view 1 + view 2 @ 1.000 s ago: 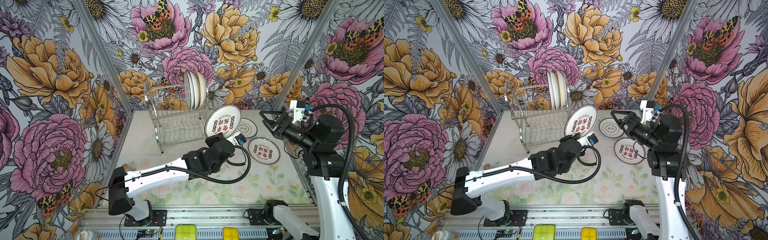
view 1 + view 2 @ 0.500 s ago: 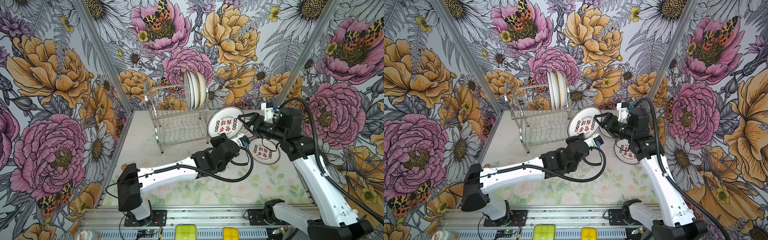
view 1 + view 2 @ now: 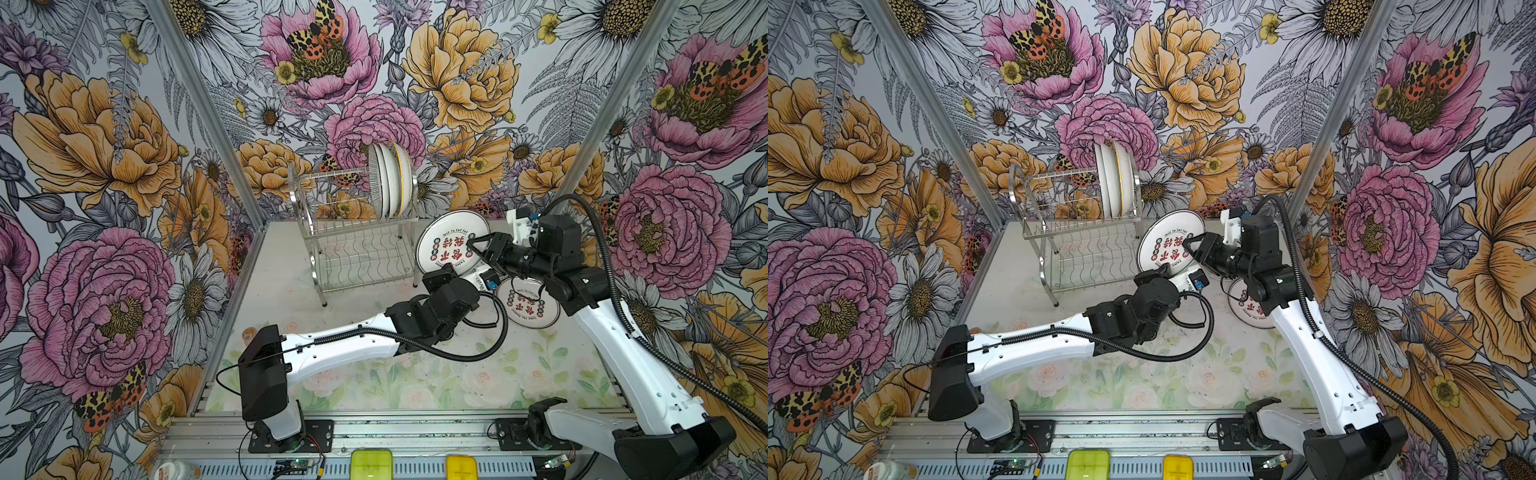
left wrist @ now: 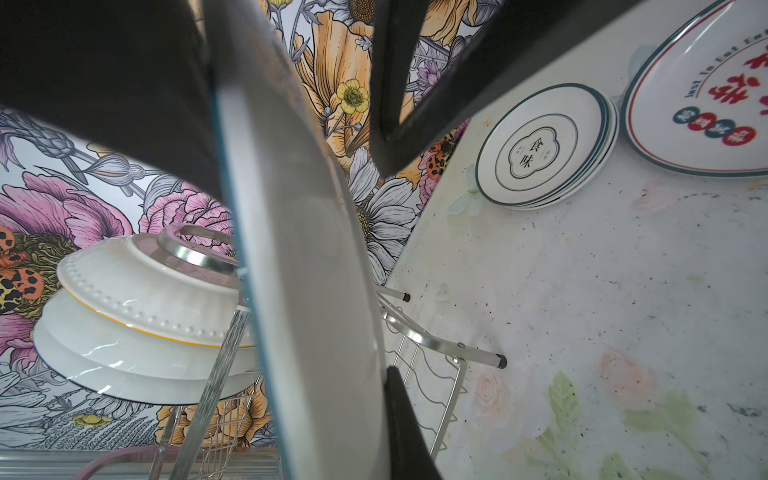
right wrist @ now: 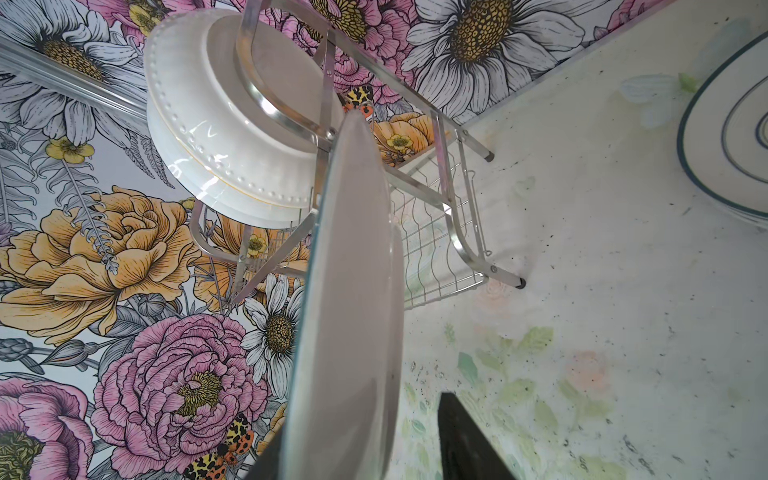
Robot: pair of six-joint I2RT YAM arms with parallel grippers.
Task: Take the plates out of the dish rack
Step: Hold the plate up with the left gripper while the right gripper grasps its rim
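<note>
White ceramic, dark-rimmed, red characters on its face: held plate (image 3: 446, 245) (image 3: 1167, 245) is clear of the rack, in the air just beside the rack's right end, tilted, face to the camera in both top views.

Left gripper (image 3: 446, 271) (image 3: 1163, 272): pinching the held plate at its lower edge. In the left wrist view the plate (image 4: 299, 249) runs edge-on between the two dark fingers (image 4: 104, 83), both pressed against it.

Right gripper (image 3: 476, 245) (image 3: 1190, 245): at the held plate's right edge, jaws spread, one on each side of the rim. In the right wrist view a gap shows between the plate (image 5: 353, 291) and the nearer finger (image 5: 465, 440). No grip made out.

Rack (image 3: 309, 245) (image 3: 1038, 249): steel wire, two tiers, standing by the back edge of the worktop (image 3: 374, 386). Lower shelf bare.

Racked plates (image 3: 392, 178) (image 3: 1115, 178): close group, upright in the upper tier at its right end. One shows a striped back, one a yellow line at the rim. Count looks like three; not certain.

Red stack (image 3: 528, 303) (image 3: 1246, 307): same red-character pattern, lying flat near the worktop's right edge, partly under the right arm.

Ringed stack (image 4: 544, 149) (image 5: 731, 137): white with dark rings, flat, just beside the red stack, nearer the back edge; seen in the wrist views only.
</note>
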